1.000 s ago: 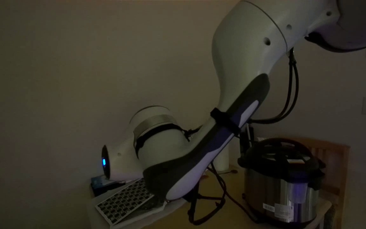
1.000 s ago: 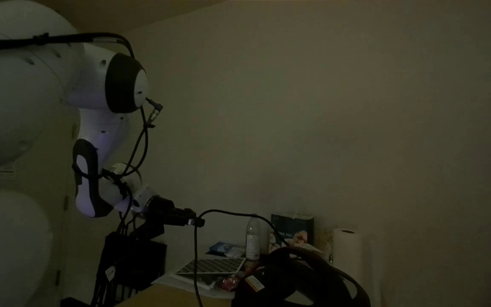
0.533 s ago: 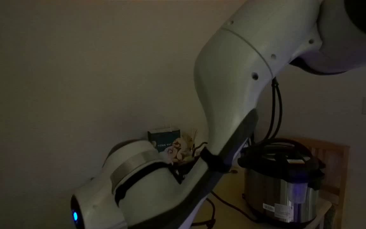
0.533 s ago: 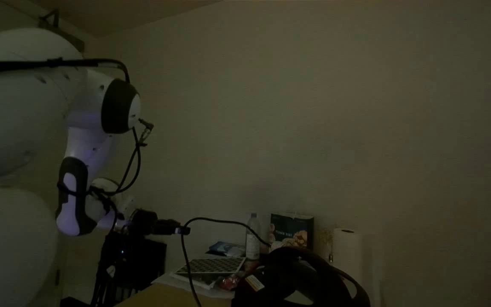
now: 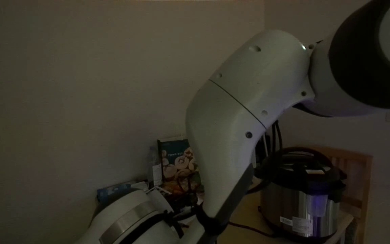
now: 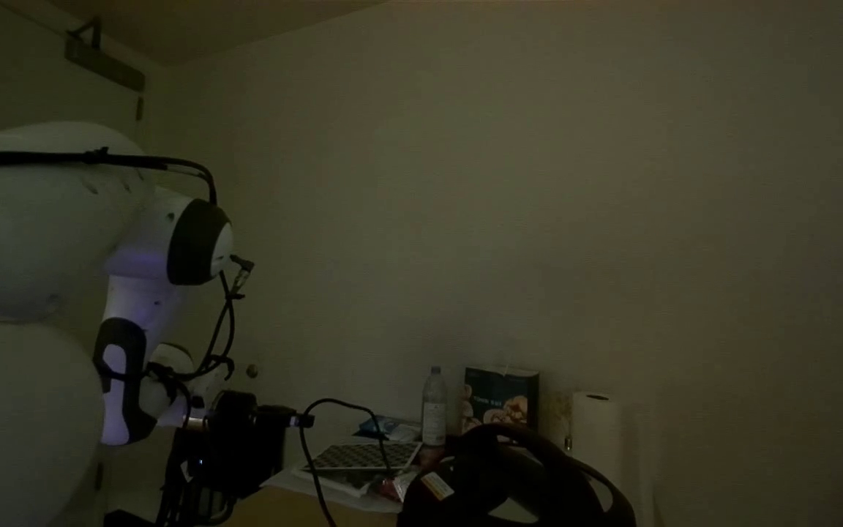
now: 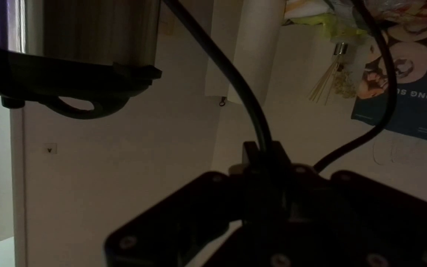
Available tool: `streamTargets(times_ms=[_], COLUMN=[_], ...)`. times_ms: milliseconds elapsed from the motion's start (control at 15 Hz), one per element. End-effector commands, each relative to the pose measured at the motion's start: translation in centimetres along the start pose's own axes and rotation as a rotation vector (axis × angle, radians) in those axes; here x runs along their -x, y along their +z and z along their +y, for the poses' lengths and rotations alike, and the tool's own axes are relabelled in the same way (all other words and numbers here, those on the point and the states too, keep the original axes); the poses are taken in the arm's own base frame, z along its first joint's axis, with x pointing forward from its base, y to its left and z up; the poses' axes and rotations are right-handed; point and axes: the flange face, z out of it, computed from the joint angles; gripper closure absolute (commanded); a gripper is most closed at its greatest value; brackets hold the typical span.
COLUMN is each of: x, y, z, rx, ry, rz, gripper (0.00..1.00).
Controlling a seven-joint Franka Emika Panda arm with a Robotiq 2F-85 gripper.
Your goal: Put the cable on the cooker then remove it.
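- Lower than a second ago, the arm [image 5: 222, 135] has carried the end effector [image 6: 306, 421] down, and the loop of the cable [image 7: 233, 74] has drawn back from the lid [image 5: 296, 179] of the cooker [image 5: 293, 206].
- End effector clamped on the cable, which hangs from it in mid-air.
- One length drops out of frame in an exterior view; another arches over and falls before a white-framed grid [image 6: 356, 457], just beside the lid as seen there; its landing is hard to tell.
- Cooker upright on the surface [image 5: 245, 210], lid on.
- Bottle [image 6: 434, 421], box [image 6: 498, 391] and paper-towel roll [image 6: 597, 432] beyond.
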Motion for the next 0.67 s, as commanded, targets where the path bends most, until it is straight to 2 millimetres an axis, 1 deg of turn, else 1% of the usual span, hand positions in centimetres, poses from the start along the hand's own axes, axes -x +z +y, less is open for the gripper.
streamTargets(times_ms=[0, 267, 333, 400, 533, 600], x=[0.0, 1.4, 1.7, 1.9, 2.0, 1.9], y=[0.0, -1.0, -1.2, -1.3, -1.7, -1.8], z=[-0.1, -0.5, -0.5, -0.5, -0.5, -0.6], rx=[0.002, -0.038, -0.041, -0.047, -0.048, -0.047], ry=[0.0, -0.052, -0.061, -0.063, -0.058, -0.053], rz=[0.0, -0.002, 0.001, 0.004, 0.007, 0.008], gripper=[0.98, 0.98, 0.66, 0.65, 0.53, 0.46])
